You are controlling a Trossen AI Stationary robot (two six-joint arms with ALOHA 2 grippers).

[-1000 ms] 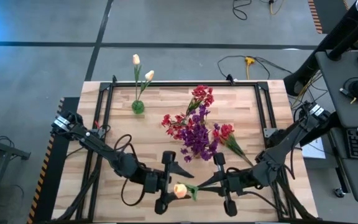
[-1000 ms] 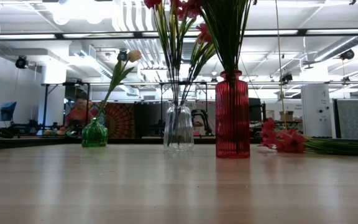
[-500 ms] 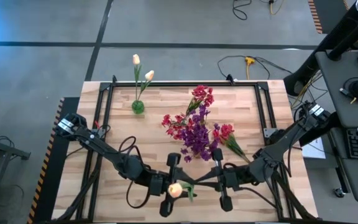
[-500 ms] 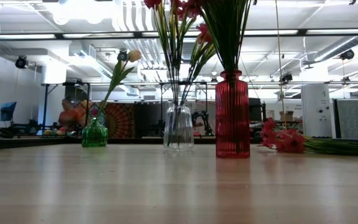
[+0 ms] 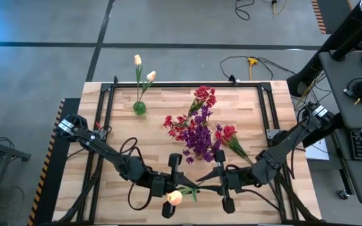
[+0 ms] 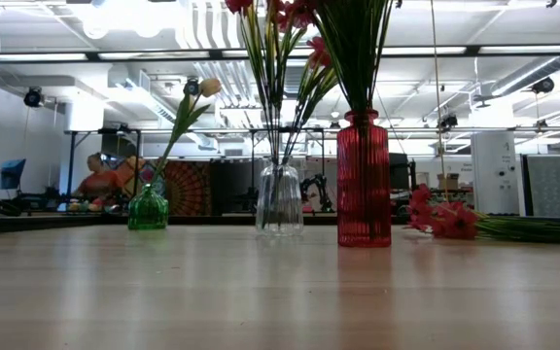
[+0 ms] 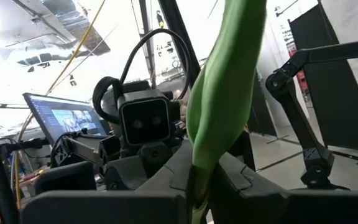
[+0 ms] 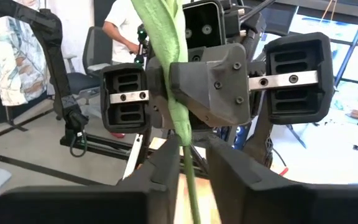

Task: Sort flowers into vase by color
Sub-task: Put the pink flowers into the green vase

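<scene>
At the near edge of the wooden table, a cream-yellow tulip is held between the two arms, which meet nose to nose. Its long axis is held roughly upright, with the bud up and leaning toward the left arm, and the green stem running down. The left gripper is seen clamped shut on the stem below the leaves; in the left wrist view the stem rises from between the closed jaws. The right gripper is placed farther along the same stem, and in the right wrist view its jaws are seen slightly apart with the stem passing between them. Farther back, near the table's middle, a purple bunch and red blossoms are gathered, and loose red flowers are laid beside them. Across the table, a green vase, a clear vase and a red vase are stood upright. Two cream tulips are held in the green vase.
</scene>
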